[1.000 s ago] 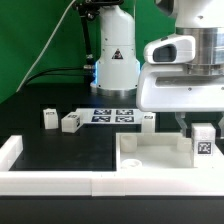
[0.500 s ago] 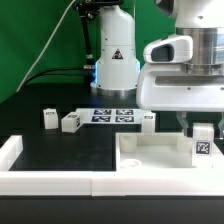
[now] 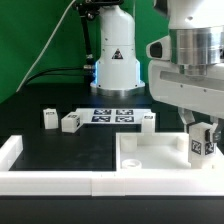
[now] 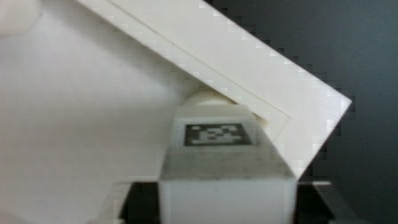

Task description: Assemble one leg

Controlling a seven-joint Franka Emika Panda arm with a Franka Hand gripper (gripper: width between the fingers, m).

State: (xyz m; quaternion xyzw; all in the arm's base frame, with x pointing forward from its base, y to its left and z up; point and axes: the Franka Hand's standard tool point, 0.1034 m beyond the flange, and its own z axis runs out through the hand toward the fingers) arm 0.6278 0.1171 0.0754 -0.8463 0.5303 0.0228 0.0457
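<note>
My gripper is shut on a leg, a small white post with a black-and-white marker on its side. I hold it upright at the near right corner of the white square panel, its lower end at or in the corner. In the wrist view the leg fills the gap between the dark fingers, and its far end meets the panel's raised rim at the corner. Three more legs lie on the black table: two at the exterior view's left and one near the middle.
The marker board lies flat behind the loose legs, in front of the robot base. A low white wall runs along the front and rises at the exterior view's left corner.
The wrist has turned about its vertical axis, so its housing now looks different. The leg in the gripper has turned with the wrist and stays at the panel's corner.
</note>
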